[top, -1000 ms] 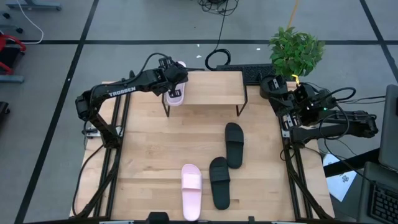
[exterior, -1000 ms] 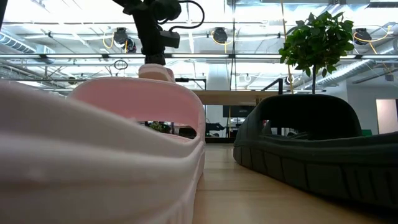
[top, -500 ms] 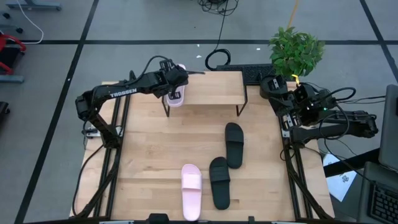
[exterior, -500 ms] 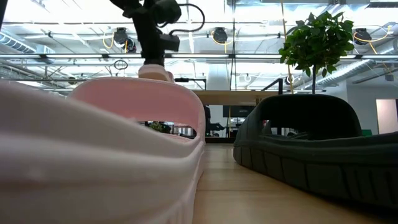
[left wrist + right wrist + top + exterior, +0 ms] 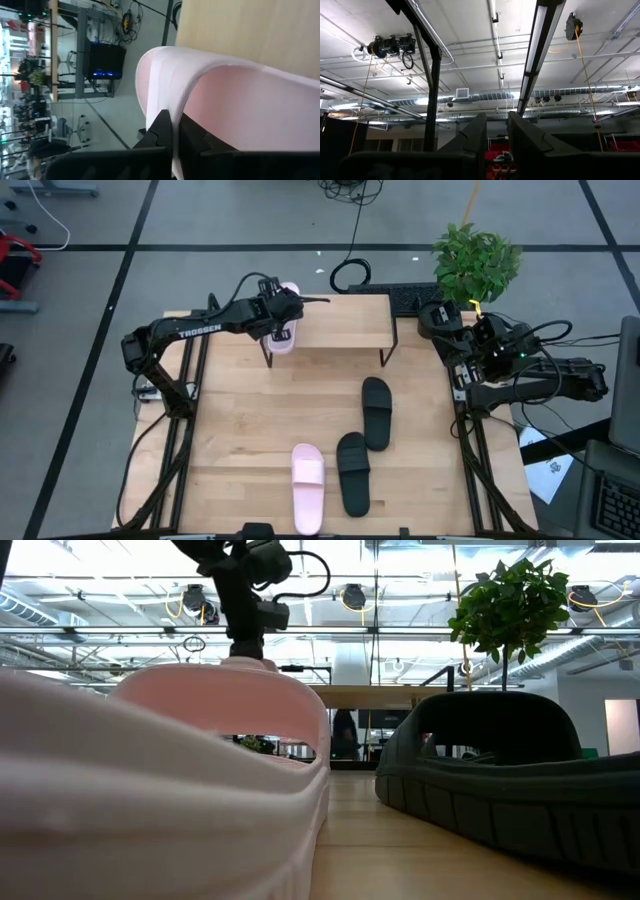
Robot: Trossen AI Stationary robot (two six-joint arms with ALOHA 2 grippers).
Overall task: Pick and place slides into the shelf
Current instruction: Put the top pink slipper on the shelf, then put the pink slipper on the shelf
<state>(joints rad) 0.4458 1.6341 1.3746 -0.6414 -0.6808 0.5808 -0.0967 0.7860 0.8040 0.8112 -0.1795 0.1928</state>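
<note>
The shelf (image 5: 330, 318) stands at the far middle of the surface (image 5: 240, 420). One slide (image 5: 284, 330) sits at the shelf's left end, with the left end effector (image 5: 283, 310) on it. Three more slides lie nearer: one (image 5: 376, 411) right of centre, one (image 5: 352, 472) before it, one (image 5: 307, 487) just left of that

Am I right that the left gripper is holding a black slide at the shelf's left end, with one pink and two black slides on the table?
Not quite: the slide in the left gripper is pink, not black, as the high view shows. The rest holds: it is at the left end of the shelf, and one pink slide and two black slides lie on the table.
</note>
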